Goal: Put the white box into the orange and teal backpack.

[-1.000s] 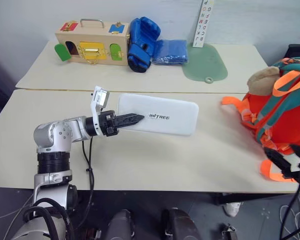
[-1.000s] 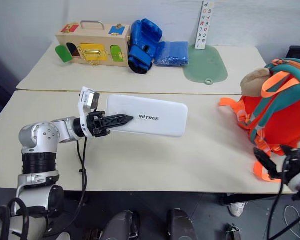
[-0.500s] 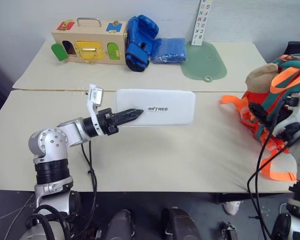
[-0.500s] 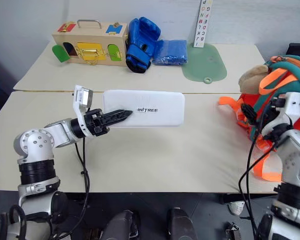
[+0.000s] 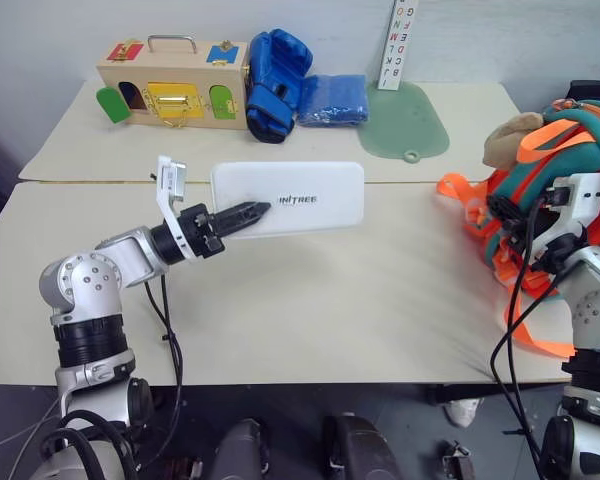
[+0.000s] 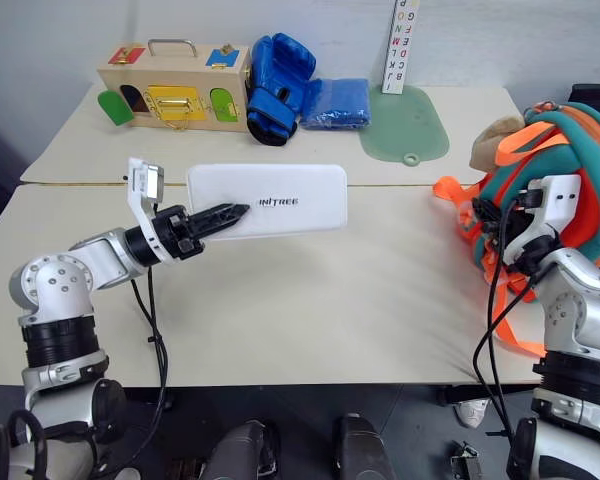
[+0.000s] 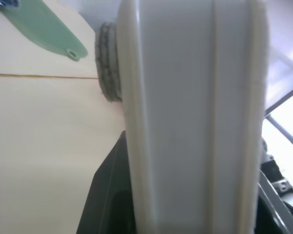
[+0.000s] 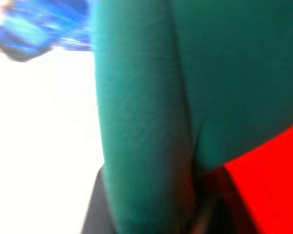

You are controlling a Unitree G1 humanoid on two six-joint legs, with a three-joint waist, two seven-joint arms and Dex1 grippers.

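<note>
While white box sits mid-frame above surface, clamped in left gripper jaws, we judge insertion pending; right gripper jaws pinch teal trim of orange and teal backpack, frame right.

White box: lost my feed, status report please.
Left gripper clamps white box above table. Right gripper at orange and teal backpack, on teal trim. Path between clear.

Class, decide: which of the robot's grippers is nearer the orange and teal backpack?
Right. The right gripper is against the orange and teal backpack; the left gripper holds the white box across the table.
</note>
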